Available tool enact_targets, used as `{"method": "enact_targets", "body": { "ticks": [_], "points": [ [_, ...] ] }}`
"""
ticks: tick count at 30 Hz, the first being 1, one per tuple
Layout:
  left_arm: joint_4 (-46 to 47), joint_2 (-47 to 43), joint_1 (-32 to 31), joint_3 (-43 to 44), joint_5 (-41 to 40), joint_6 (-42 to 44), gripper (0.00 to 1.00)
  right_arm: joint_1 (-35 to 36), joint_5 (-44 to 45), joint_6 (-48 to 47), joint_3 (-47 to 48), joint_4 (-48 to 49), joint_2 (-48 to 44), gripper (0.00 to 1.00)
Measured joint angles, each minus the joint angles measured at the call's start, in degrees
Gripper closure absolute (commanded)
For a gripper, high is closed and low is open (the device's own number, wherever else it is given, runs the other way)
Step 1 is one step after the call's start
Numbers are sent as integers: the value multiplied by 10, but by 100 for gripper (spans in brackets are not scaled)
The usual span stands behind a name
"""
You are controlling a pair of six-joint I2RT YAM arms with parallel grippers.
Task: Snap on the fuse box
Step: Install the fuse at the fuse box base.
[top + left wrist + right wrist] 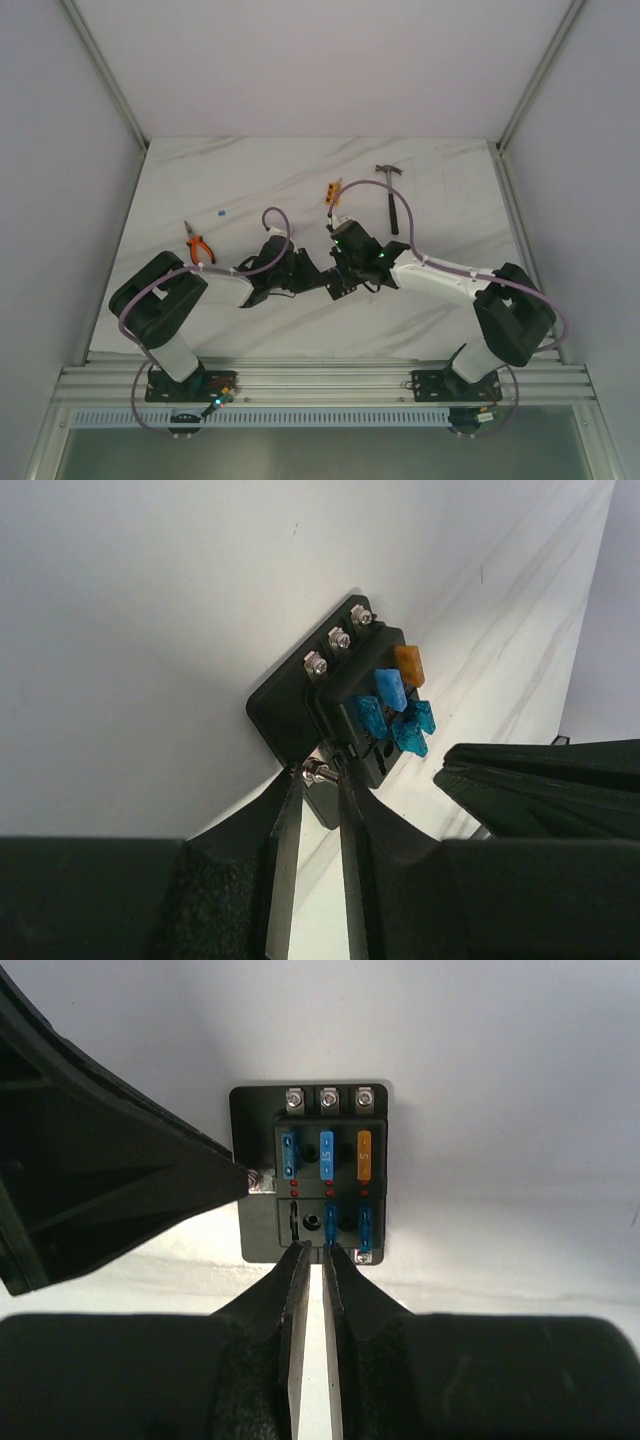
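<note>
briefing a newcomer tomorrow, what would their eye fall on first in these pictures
The black fuse box mid-table, blue fuses and one orange on top, both grippers meeting at it: the left gripper straddles a bolt on its side, the right gripper, fingers almost together, reaches over one edge. Then the orange-handled pliers at the left and the hammer at the back right.

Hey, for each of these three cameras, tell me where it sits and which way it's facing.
Top: fixed above and behind the arms, looking down on the table; left arm and right arm show whole, bases at the bottom.
Left wrist: on the left arm, looking along the left gripper at the fuse box; right gripper shows at right.
Right wrist: on the right arm, looking squarely at the box's fused face; own gripper below, left gripper at left.
Shared: both wrist views show the fuse box and both grippers.
</note>
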Motion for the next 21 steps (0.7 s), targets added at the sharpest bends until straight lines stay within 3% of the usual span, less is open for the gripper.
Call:
{"method": "enact_targets", "body": {
  "ticks": [21],
  "points": [
    [-5, 3, -5, 5, 2, 1, 72, -4, 0, -14, 19, -11, 27, 81]
  ]
}}
